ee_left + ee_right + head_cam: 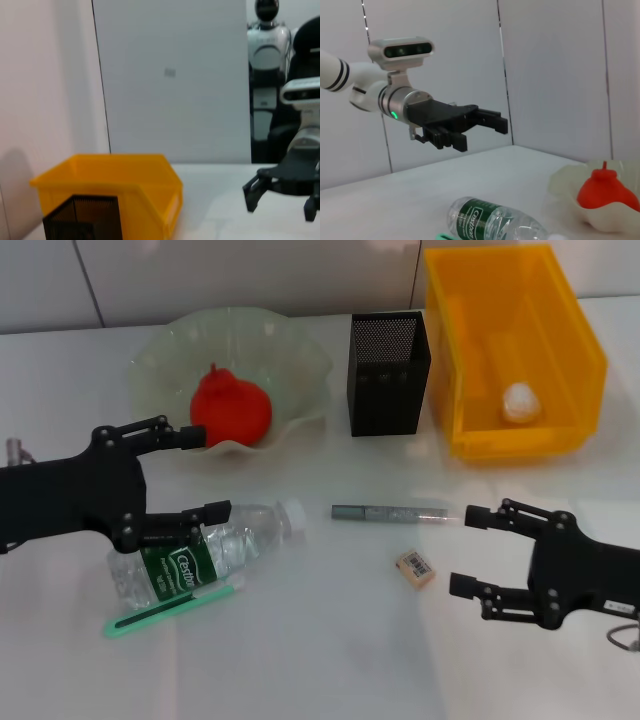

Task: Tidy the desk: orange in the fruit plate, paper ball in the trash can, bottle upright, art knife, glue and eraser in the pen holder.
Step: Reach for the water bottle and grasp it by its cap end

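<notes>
The orange [232,408] sits in the pale-green fruit plate [300,350] at the back left. In the yellow trash can [450,370] at the back right lies the paper ball [520,402]. Between them stands the black mesh pen holder [388,375]. The bottle [200,555] lies on its side at the front left. My left gripper [212,473] hangs open just above and behind it. A grey stick with a clear end [390,512] and a flat green tool [175,608] lie on the desk; I cannot tell which is the art knife and which the glue. The eraser [416,567] lies left of my open right gripper [462,550].
The left wrist view shows the trash can [110,185], the pen holder [82,217] and the right gripper [280,207] farther off. In the right wrist view the left gripper [480,127] hovers over the bottle [490,225], with the orange [605,192] beyond.
</notes>
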